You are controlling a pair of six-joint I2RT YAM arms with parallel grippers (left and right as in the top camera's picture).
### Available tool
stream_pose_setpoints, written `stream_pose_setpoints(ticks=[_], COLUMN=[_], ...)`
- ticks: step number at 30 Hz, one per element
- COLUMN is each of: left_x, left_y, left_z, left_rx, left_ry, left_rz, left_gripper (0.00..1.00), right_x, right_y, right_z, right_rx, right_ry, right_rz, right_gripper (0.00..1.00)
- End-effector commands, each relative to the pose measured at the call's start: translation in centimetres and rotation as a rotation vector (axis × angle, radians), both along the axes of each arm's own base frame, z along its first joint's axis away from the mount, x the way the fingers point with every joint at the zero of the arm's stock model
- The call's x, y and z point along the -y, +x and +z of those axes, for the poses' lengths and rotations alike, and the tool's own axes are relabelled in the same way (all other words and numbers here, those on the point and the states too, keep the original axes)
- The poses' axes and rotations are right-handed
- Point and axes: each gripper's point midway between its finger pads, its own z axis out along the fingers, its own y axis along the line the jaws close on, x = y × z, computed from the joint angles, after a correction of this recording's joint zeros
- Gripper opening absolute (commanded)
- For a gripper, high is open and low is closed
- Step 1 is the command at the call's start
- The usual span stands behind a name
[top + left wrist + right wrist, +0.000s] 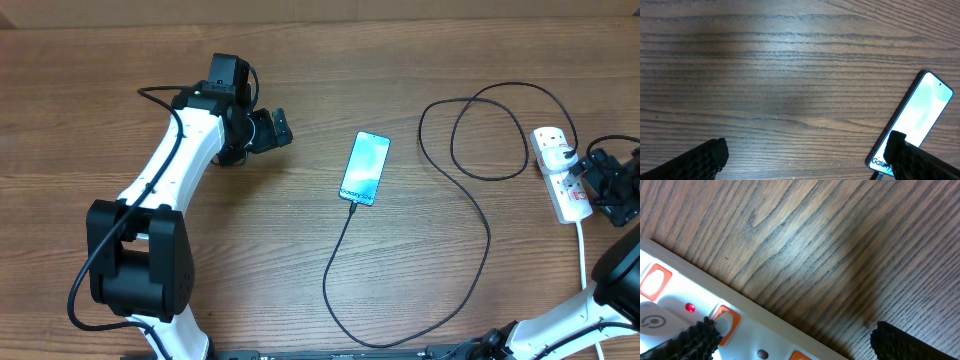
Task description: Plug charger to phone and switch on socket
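The left arm stands on the near left of the table (300,260). Its white link slopes away to the far side, and the wrist then bends right, so the left gripper (284,130) points down at the bare table well to the phone's left. The jaws are spread wide and hold nothing. In the wrist view the two dark fingertips frame bare wood, and the phone (920,120) lies slantwise beside the right one.

The phone rests flat near the table's middle, screen up. The charger (327,280) meets its near end, and the black cable runs near, sweeps right, then loops far toward the socket (558,170). This white strip lies at the far right, and its thick white cord (583,255) trails toward the near edge.

The right arm comes in from the near right corner and folds back at the table's right edge. The right gripper (592,178) hangs over the strip's right side, jaws wide apart and empty. In its wrist view the socket (765,330) shows orange-red switches and a small red light (689,307), with one fingertip (697,337) over a switch; I cannot tell whether it touches
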Motion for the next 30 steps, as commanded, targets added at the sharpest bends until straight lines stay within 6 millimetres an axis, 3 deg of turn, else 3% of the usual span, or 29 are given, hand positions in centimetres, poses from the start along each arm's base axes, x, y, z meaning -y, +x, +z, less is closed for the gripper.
stream_pose_setpoints(ticks=[1,4,8,11,14,18,21,23,30], left_x=[-0.1,-0.1,-0.1,-0.1,-0.1,-0.1,-0.1,-0.1,-0.1], left_y=[0.1,0.1,0.1,0.1,0.1,0.1,0.1,0.1,0.1], left_z=[1.0,1.0,1.0,1.0,1.0,1.0,1.0,1.0,1.0], left_rx=[0.033,0.032,0.032,0.033,0.032,0.033,0.033,0.033,0.032], left_ry=[0.005,0.005,0.005,0.005,0.005,0.005,0.005,0.005,0.005], left_rz=[-0.016,-0.016,-0.016,-0.016,-0.016,-0.016,-0.016,-0.016,-0.016], left_gripper=[1.00,1.00,1.00,0.99,0.99,0.99,1.00,1.00,0.99], right_x=[-2.0,-2.1,-2.4,-1.5,-0.6,-0.2,-2.0,-3.2,-7.8], right_y=[-1.0,-1.1,-1.8,-2.5,-2.3,-1.5,-0.2,0.2,1.5], right_z=[-2.8,-2.9,-2.9,-1.9,0.8,5.6,8.2,8.8,8.8], right_rx=[-0.081,-0.087,-0.114,-0.130,-0.080,0.025,0.125,0.146,0.117], right_ry=[0.062,0.067,0.084,0.051,-0.002,-0.076,-0.046,-0.018,0.014], right_rz=[0.050,0.052,0.032,-0.038,-0.057,-0.053,0.008,0.033,0.166], right_gripper=[0.99,0.98,0.83,0.84,0.91,0.92,0.93,0.93,0.93])
